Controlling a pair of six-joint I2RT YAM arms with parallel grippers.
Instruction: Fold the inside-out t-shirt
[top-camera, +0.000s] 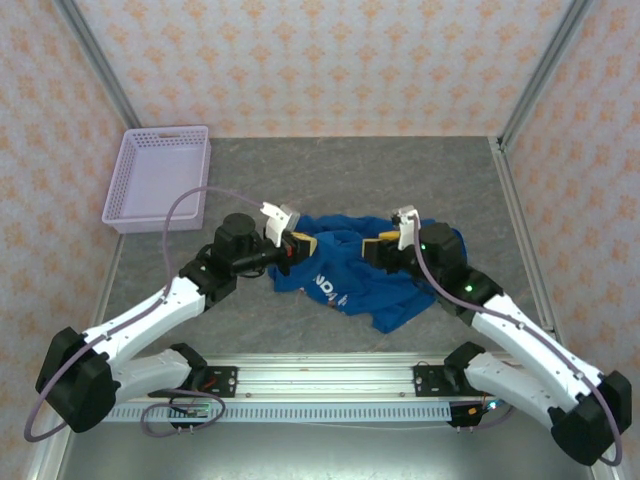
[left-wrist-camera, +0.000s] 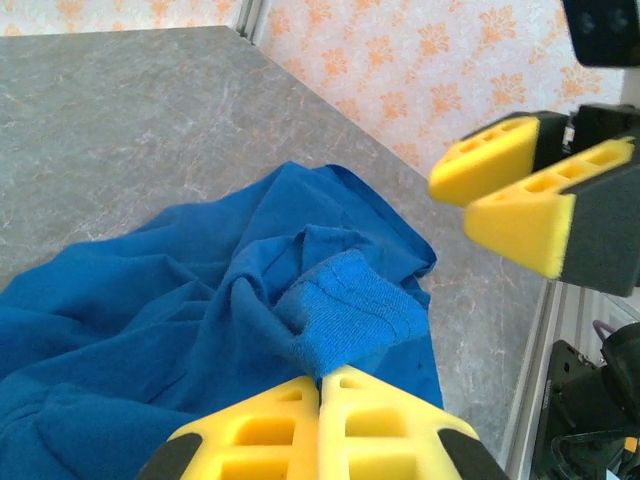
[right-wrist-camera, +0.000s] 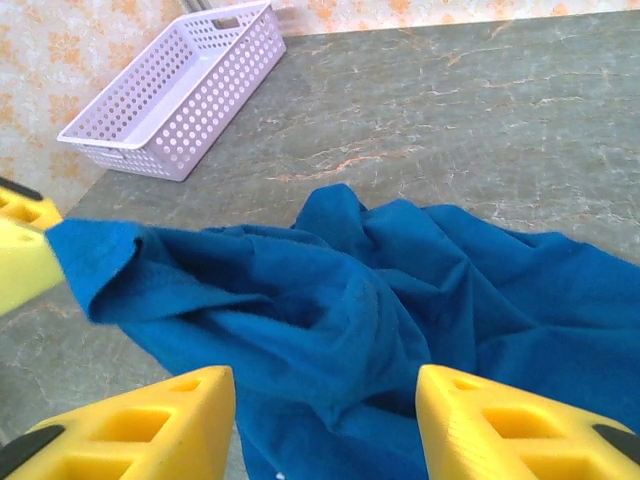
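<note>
Item: t-shirt (top-camera: 352, 272), royal blue, soft knit. It sits in a crumpled heap about the middle of the surface, somewhat nearer the near edge than the far one. White lettering (top-camera: 330, 290) shows on the part turned toward the near edge. No flat panel, straight edge or crease can be made out.

Hold, left: the left tool (left-wrist-camera: 320, 385) has its jaws pressed together on a ribbed fold of the t-shirt, which it lifts clear of the heap at the heap's left end.

Hold, right: the right tool (right-wrist-camera: 322, 378) stands with its jaws well apart over the heap's middle. Cloth bunches between them but is not clamped.

Progress, as judged: early. The garment is neither spread nor squared, and no fold has been made. Laying it flat, and the folding itself, are left to do.

Surface (top-camera: 350, 170): grey, marbled and matte. A lavender perforated basket (top-camera: 160, 175) sits in the far-left corner, well apart from the t-shirt. A metal rail (top-camera: 320, 375) runs along the near edge and carries both arm bases.

Room: the walls (top-camera: 300, 60) are papered in pale pink with an orange floral repeat. Slim metal frame posts (top-camera: 95, 55) rise at the corners.
</note>
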